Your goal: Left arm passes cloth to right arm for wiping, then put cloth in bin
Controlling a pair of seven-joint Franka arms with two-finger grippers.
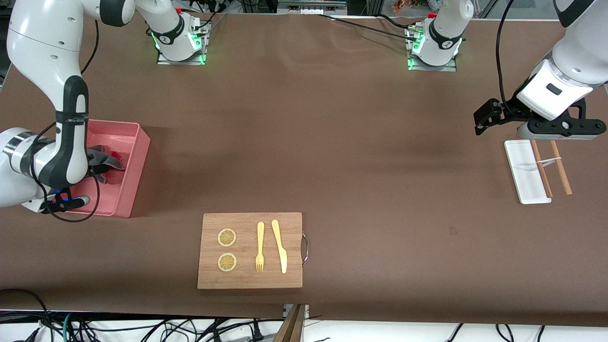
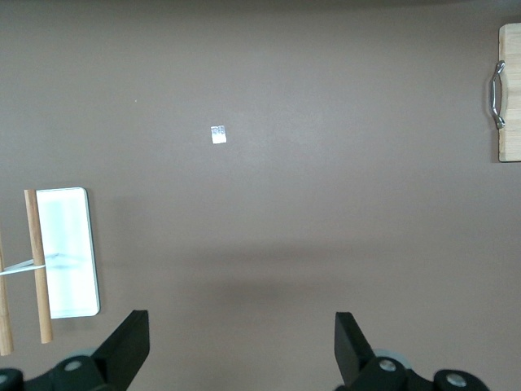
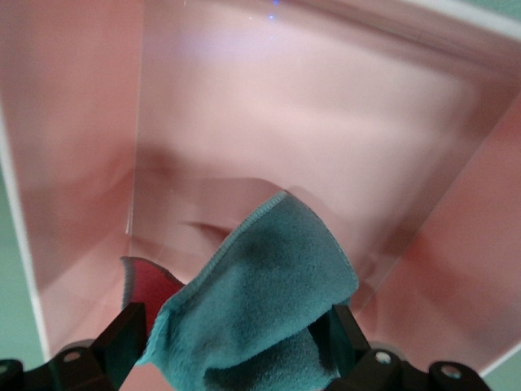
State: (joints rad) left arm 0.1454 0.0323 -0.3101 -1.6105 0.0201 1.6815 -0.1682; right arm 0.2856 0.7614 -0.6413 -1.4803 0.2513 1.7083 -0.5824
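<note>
**Cloth at the bin, right arm over the tub**

The right gripper (image 3: 232, 342) was lowered into the pink bin (image 1: 137, 156) at the right arm's end of the table. Its fingers (image 3: 122, 334) stood wide apart, with the cloth (image 3: 260, 301) bunched between them, grey face up and a crimson corner showing; whether the pads touched the cloth could not be told. The bin's walls rose around the gripper. The left gripper (image 2: 240, 346) waited over bare brown table (image 2: 269, 122), jaws spread wide and holding nothing. Beside it lay a white tray (image 2: 69, 252) with two wooden sticks (image 2: 37, 265) joined by a white band, one along its edge and the other clear of it. A wooden board (image 1: 249, 251) carrying lemon slices (image 1: 227, 237), a fork (image 1: 260, 247) and a knife (image 1: 280, 246) lay well apart from both grippers.
</note>
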